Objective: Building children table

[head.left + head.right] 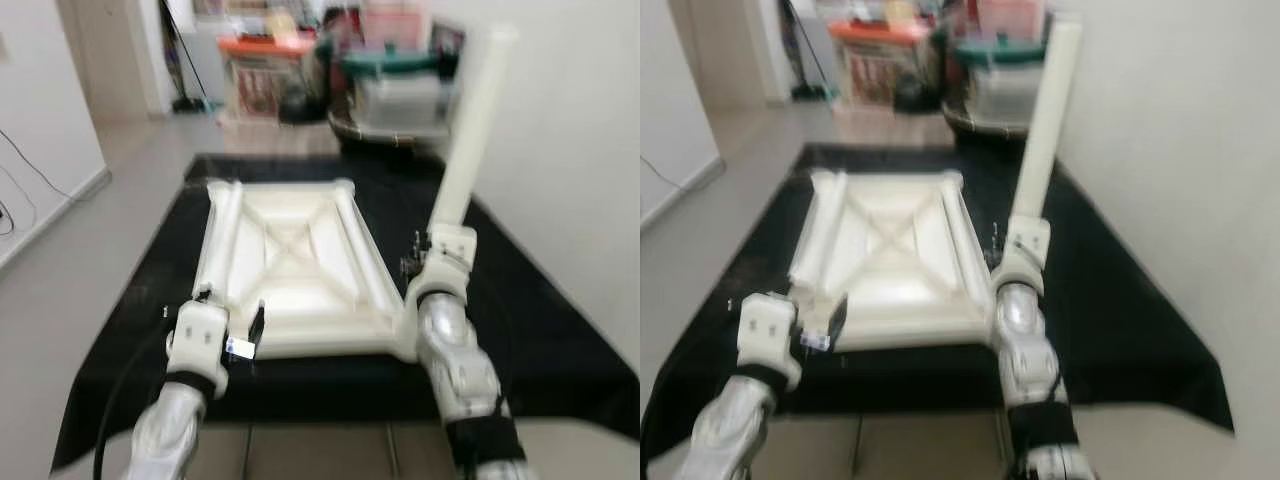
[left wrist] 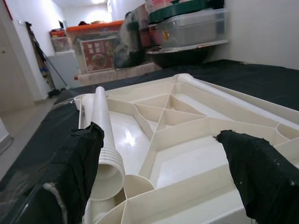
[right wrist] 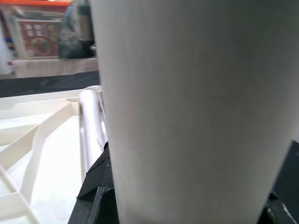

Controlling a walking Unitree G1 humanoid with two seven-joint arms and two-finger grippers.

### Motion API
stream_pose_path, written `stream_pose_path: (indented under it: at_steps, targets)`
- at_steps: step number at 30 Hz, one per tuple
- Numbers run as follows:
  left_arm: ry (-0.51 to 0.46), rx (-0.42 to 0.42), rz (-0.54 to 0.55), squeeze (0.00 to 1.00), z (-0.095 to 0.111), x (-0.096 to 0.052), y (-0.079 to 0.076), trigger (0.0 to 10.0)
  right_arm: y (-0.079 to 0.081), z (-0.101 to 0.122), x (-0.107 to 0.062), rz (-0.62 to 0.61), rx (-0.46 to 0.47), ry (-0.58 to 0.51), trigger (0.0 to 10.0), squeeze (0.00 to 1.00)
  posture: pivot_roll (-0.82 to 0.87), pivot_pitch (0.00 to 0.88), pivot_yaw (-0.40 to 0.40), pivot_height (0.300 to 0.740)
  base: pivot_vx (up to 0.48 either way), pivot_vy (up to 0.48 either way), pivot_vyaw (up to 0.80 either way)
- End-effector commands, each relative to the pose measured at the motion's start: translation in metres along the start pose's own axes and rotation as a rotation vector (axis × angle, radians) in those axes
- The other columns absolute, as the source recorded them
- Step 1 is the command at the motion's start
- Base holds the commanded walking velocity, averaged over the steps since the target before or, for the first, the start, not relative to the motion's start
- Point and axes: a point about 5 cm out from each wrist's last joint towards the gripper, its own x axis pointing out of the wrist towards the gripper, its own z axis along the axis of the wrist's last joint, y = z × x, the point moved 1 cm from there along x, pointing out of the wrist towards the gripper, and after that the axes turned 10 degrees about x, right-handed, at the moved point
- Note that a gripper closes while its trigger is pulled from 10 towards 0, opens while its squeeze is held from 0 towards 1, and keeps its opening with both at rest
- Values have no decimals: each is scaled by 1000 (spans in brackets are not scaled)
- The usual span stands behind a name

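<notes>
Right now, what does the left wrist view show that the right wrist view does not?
Left wrist view: open left gripper, a loose table leg lying in the upturned tabletop, stacked storage bins. Right wrist view: close up, the white table leg that the right gripper holds. Both: tabletop ribs, black mat.

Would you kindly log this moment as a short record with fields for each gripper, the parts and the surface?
Right gripper: shut on a long cream plastic table leg, held upright at the tabletop's near right corner.
Left gripper: open, at the tabletop's near left corner.
Tabletop: cream plastic ribbed tabletop, lying underside up.
Other legs: two more legs lie inside it along its sides.
Surface: black cloth on a table.
</notes>
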Motion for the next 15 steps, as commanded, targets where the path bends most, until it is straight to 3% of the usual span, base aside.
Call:
stream_pose_path:
  at_steps: [1,15]
  targets:
    - [12,7,-6,0,-2,1,0,10000,-21,-54,-9,-88,-64,225,10000,0,52,0,-74,740,0,0,0]
    - [26,9,16,0,-5,1,3,10000,-22,-49,-4,-145,-73,205,10000,0,54,0,-83,740,0,0,0]
